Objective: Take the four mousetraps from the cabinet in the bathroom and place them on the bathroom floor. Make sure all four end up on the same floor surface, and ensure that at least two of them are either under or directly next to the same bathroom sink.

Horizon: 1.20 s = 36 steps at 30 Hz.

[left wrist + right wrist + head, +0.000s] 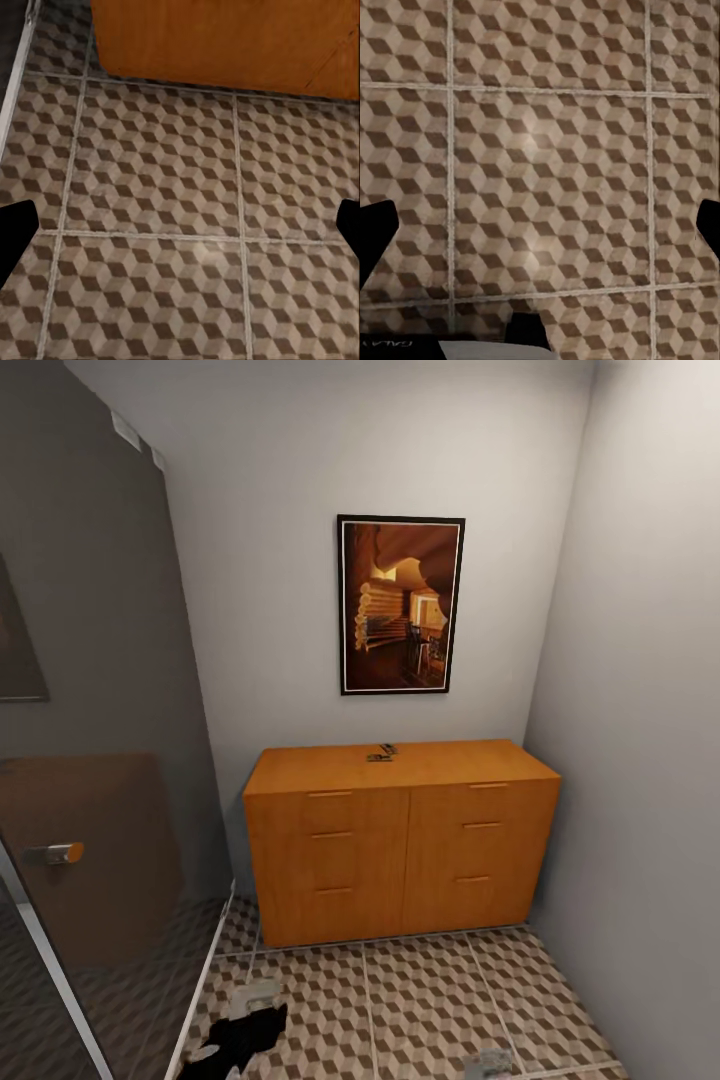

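The cabinet (400, 840), a low orange-brown sideboard with slim handles, stands against the far wall with its doors and drawers shut. On its top lie small dark-wired mousetraps (382, 752), too small to count. The cube-patterned bathroom floor (430, 1000) spreads in front of it. My left gripper (240, 1035) hangs low over the tiles at the near left. In the left wrist view the left gripper (180, 225) is open over the floor (150, 187), with the cabinet's base (225, 37) just ahead. My right gripper (540, 232) is open above bare tiles (547, 150). The bathroom sink is out of view.
A dark glass partition with a round handle (55, 852) closes off the left side. The right wall (650, 760) runs close beside the cabinet. A framed picture (400, 605) hangs above it. Part of my right arm (488, 1063) shows at the bottom edge.
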Tool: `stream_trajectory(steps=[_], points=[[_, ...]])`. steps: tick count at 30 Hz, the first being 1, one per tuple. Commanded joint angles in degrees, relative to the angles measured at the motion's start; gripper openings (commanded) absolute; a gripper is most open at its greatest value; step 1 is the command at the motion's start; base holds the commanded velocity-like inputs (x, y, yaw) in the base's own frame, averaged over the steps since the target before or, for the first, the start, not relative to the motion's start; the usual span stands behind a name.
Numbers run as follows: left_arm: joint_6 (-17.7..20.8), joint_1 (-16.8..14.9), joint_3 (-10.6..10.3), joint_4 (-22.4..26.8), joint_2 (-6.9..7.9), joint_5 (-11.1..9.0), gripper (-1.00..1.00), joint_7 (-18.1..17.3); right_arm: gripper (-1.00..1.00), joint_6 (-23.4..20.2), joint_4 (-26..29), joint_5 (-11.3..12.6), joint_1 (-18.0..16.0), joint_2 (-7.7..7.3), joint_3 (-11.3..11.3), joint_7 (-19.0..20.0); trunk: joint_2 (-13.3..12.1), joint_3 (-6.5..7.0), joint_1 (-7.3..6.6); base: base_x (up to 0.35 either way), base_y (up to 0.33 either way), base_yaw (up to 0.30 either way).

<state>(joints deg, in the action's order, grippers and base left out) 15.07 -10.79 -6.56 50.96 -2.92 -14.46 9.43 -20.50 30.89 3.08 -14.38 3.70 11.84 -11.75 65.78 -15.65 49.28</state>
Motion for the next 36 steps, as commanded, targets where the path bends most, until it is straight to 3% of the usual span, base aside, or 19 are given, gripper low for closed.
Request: stream_trajectory(steps=[1, 2, 3, 6, 7, 14, 22, 27, 36], points=[[2.79, -0.02, -0.14, 4.56, 0.05, 0.05, 1.00, 0.49, 1.00, -2.93, 4.54, 0.42, -0.02, -0.08, 0.27, -0.45, 0.05, -0.09, 0.00, 0.000, 0.000, 0.000], [5.05, -0.02, -0.10, 8.13, 0.05, 0.65, 1.00, 0.49, 1.00, -5.30, 8.15, 0.46, -0.02, -0.13, 0.18, -0.45, 0.05, -0.09, 0.00, 0.000, 0.000, 0.000], [9.38, -0.02, -0.05, 15.00, 0.07, 1.78, 1.00, 0.50, 1.00, -10.07, 15.10, 0.51, -0.03, -0.38, -0.12, -0.49, 0.05, -0.09, 0.00, 0.000, 0.000, 0.000], [15.32, -0.02, 0.00, 23.99, 0.07, 3.35, 1.00, 0.50, 1.00, -16.68, 24.56, 0.56, -0.03, -1.08, -1.23, -0.52, 0.05, -0.09, 0.00, 0.000, 0.000, 0.000], [18.54, -0.03, 0.02, 28.77, 0.02, 4.26, 1.00, 0.50, 1.00, -20.58, 30.20, 0.56, -0.03, -1.61, -2.35, -0.55, 0.05, -0.09, 0.00, 0.000, 0.000, 0.000], [24.71, -0.71, 0.01, 36.19, -0.01, 8.18, 1.00, 0.52, 1.00, -32.31, 48.50, 0.25, -1.59, -2.61, -6.07, -1.50, 0.05, -0.09, 0.00, 0.000, 0.000, 0.000], [25.64, -2.03, 0.01, 37.38, 0.10, 10.85, 1.00, 0.47, 1.00, -39.20, 54.28, 0.39, -10.93, -2.53, -6.86, -5.51, 0.05, -0.09, 0.00, 0.000, 0.000, 0.000], [25.15, -4.58, 0.00, 37.49, -0.13, 11.85, 1.00, 0.54, 1.00, -39.50, 54.99, 0.58, -16.09, -2.35, -7.02, -7.08, 0.05, -0.09, 0.00, 0.000, 0.000, 0.000], [24.48, -9.53, -0.01, 37.56, -1.48, 12.34, 1.00, 1.50, 1.00, -39.50, 55.31, 0.35, -19.06, -1.98, -6.93, -8.01, 0.05, -0.09, 0.00, 0.000, 0.000, 0.000]])
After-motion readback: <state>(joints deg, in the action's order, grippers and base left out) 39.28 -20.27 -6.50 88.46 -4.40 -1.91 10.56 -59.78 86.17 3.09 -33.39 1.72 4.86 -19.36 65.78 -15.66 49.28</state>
